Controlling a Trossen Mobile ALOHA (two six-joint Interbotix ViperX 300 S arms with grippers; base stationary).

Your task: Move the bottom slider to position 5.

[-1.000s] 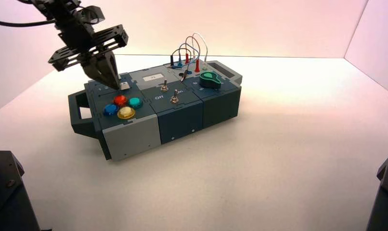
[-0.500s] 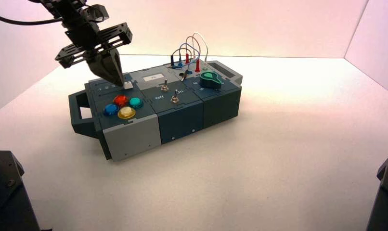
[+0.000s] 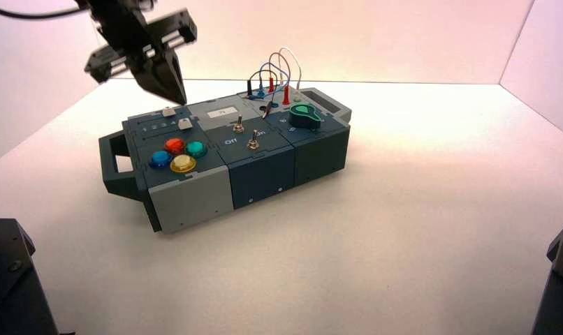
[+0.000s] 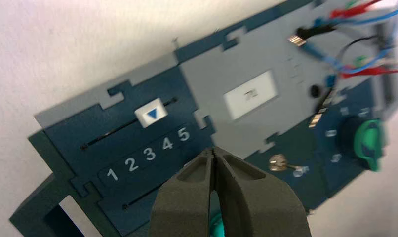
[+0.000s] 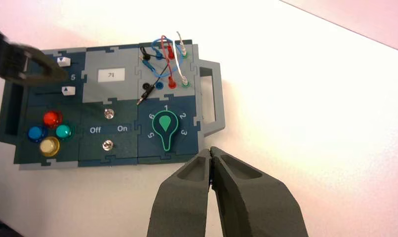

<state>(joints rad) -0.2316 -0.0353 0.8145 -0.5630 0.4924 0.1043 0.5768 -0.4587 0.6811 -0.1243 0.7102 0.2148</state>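
The bottom slider [image 3: 184, 123] is a small off-white knob on the dark box [image 3: 258, 174], just behind the coloured buttons. In the right wrist view this bottom slider [image 5: 68, 90] sits at the end of its track by the numeral 5 [image 5: 72, 77]. My left gripper [image 3: 177, 96] hangs shut above the sliders, clear of the box, with nothing in it. In the left wrist view the left gripper [image 4: 214, 150] hides the bottom knob, and the twin upper knob [image 4: 151, 113] shows near 4. My right gripper [image 5: 211, 153] is shut and empty, high over the table by the box's front.
Four round buttons [image 3: 177, 153], two toggle switches [image 3: 252, 143], a green knob [image 3: 304, 115] and looped wires [image 3: 275, 73] fill the rest of the box. Handles stick out at both ends. Dark arm bases [image 3: 6, 279] stand at the near corners.
The left gripper pushed the bottom knob a little to the right, then lifted up and back off the box. The right arm stayed where it was.
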